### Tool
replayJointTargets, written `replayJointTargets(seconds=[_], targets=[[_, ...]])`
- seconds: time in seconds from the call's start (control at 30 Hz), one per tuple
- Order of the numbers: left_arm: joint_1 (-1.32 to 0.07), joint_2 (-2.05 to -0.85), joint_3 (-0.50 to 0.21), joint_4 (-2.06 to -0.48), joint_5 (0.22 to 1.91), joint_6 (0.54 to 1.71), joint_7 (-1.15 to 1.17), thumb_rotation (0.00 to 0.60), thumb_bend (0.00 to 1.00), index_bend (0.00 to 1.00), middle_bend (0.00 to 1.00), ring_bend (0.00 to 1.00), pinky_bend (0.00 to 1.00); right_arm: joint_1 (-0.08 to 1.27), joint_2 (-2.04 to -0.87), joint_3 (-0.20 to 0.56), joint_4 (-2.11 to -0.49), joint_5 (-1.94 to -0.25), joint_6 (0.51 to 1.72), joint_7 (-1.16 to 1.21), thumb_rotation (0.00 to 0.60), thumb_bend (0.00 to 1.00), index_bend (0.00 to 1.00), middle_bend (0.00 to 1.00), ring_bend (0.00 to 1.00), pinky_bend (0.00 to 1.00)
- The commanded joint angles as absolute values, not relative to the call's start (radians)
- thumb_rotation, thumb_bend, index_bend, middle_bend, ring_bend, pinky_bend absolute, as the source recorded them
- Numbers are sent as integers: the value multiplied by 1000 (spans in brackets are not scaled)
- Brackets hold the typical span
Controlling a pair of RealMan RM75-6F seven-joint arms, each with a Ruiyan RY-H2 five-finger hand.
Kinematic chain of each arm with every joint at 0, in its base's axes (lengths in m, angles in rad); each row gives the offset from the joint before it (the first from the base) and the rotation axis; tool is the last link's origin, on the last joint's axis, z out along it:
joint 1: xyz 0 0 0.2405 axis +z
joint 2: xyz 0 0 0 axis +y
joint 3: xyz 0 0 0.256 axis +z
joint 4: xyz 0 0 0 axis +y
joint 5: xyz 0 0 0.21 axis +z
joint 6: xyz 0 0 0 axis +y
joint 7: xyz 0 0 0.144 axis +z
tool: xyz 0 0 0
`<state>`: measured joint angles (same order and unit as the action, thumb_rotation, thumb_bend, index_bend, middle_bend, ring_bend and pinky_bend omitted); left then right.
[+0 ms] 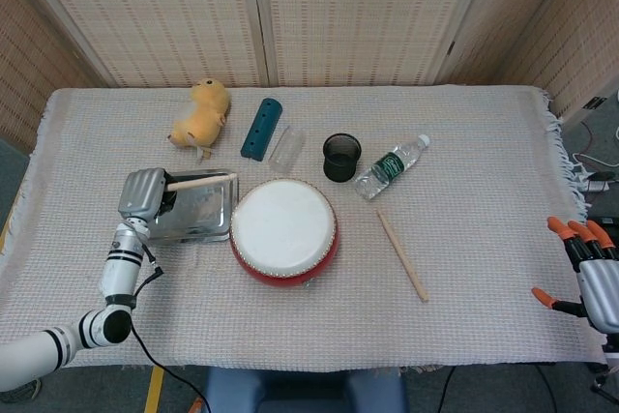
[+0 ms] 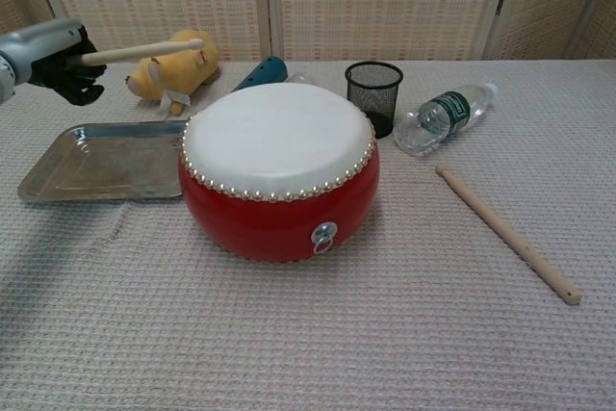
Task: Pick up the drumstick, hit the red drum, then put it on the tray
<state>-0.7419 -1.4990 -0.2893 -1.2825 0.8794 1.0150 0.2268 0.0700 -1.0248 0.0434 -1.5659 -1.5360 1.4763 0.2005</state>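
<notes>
My left hand grips a wooden drumstick by its end, raised above the left part of the metal tray. The stick points right, its tip short of the drum. The red drum with a white skin stands right of the tray, nothing touching it. A second drumstick lies on the cloth right of the drum. My right hand hangs at the far right edge, off the table, fingers spread and holding nothing.
Behind the tray and drum lie a yellow plush toy, a teal tube, a clear cup on its side, a black mesh cup and a water bottle lying down.
</notes>
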Motion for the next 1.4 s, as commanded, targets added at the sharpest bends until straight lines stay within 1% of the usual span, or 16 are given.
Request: replayJointTargets(seconds=[0.03, 0.23, 0.37, 0.67, 0.77, 0.8, 0.9, 0.97, 1.07, 1.13, 1.17, 1.23, 1.33, 1.4], targets=[[-771, -1569, -264, -1121, 883, 941, 238, 600, 814, 1000, 1000, 1000, 1000, 71, -1027, 44, -1565, -1534, 1473, 200, 600, 96, 93, 160, 0, 61], [-791, -1609, -231, -1010, 918, 855, 231, 600, 802, 999, 1000, 979, 1000, 74, -1027, 47, -1565, -1524, 1464, 197, 600, 97, 93, 160, 0, 61], [-801, -1643, -210, -942, 951, 841, 251, 600, 791, 983, 1000, 957, 1000, 80, -1030, 48, -1562, -1517, 1450, 196, 600, 96, 93, 160, 0, 61], [-816, -1677, -231, -857, 946, 779, 226, 600, 774, 947, 1000, 923, 1000, 86, -1033, 53, -1560, -1504, 1437, 193, 600, 96, 93, 160, 0, 61], [-816, -1677, -239, -862, 938, 771, 229, 600, 751, 890, 970, 869, 974, 89, -1036, 54, -1558, -1503, 1432, 193, 600, 97, 93, 160, 0, 61], [-815, -1676, -241, -867, 937, 772, 231, 600, 736, 854, 926, 826, 951, 89, -1037, 54, -1558, -1503, 1432, 193, 600, 96, 93, 160, 0, 61], [-814, -1672, -246, -881, 935, 778, 241, 600, 690, 694, 720, 625, 836, 90, -1036, 54, -1557, -1503, 1431, 194, 600, 96, 93, 160, 0, 61], [-814, -1664, -246, -895, 929, 773, 254, 600, 652, 558, 558, 461, 686, 89, -1036, 54, -1558, -1503, 1433, 195, 600, 96, 93, 160, 0, 61], [-814, -1653, -247, -919, 921, 774, 276, 600, 608, 397, 363, 277, 473, 88, -1036, 55, -1556, -1503, 1436, 196, 600, 97, 93, 160, 0, 61], [-814, -1646, -248, -933, 911, 769, 290, 600, 570, 318, 273, 194, 370, 87, -1037, 54, -1555, -1503, 1437, 197, 600, 96, 93, 160, 0, 61], [-815, -1644, -250, -938, 906, 767, 295, 600, 549, 290, 245, 167, 338, 86, -1037, 54, -1555, -1504, 1439, 197, 600, 96, 93, 160, 0, 61], [-817, -1639, -251, -950, 893, 760, 307, 600, 491, 199, 158, 84, 248, 84, -1037, 54, -1554, -1505, 1443, 198, 600, 96, 93, 160, 0, 61], [-820, -1633, -253, -962, 877, 754, 324, 600, 433, 93, 61, 11, 154, 82, -1035, 54, -1555, -1505, 1447, 198, 600, 96, 93, 160, 0, 61], [-822, -1629, -256, -971, 865, 748, 329, 600, 392, 32, 13, 0, 107, 80, -1035, 54, -1555, -1505, 1449, 198, 600, 96, 93, 160, 0, 61]])
